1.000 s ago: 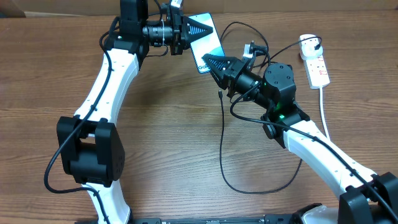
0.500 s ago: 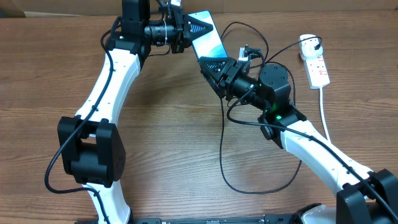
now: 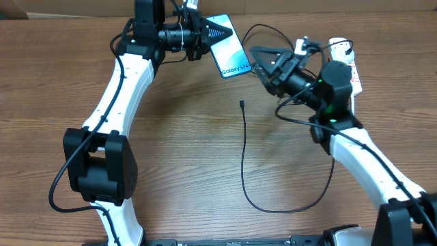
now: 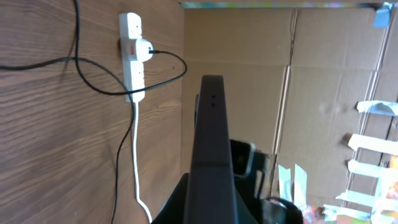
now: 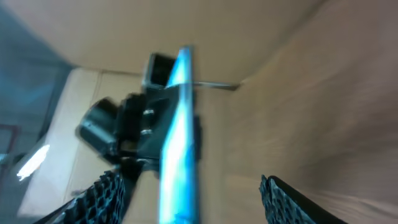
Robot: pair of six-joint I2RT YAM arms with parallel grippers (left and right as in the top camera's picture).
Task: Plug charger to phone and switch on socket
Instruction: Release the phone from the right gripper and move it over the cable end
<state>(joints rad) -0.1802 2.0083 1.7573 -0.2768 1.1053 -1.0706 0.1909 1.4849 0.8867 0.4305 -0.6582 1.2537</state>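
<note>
My left gripper is shut on the top end of the phone, whose "Galaxy S24" screen faces up at the back of the table. In the left wrist view the phone is a dark slab edge-on between the jaws. The right gripper stands open just right of the phone's lower corner, nothing in it. The blurred right wrist view has the phone's blue edge between the spread fingers. The charger's tip lies loose on the table. Its plug sits in the white socket.
The black cable runs down the middle of the table, loops near the front edge and goes back up under the right arm. The socket's white lead trails toward the front right. Cardboard walls stand behind the table.
My right gripper has opened, leaving the phone's lower end, and has drawn back to the right toward the socket. The left gripper keeps its hold on the phone. The charger tip has not moved.
</note>
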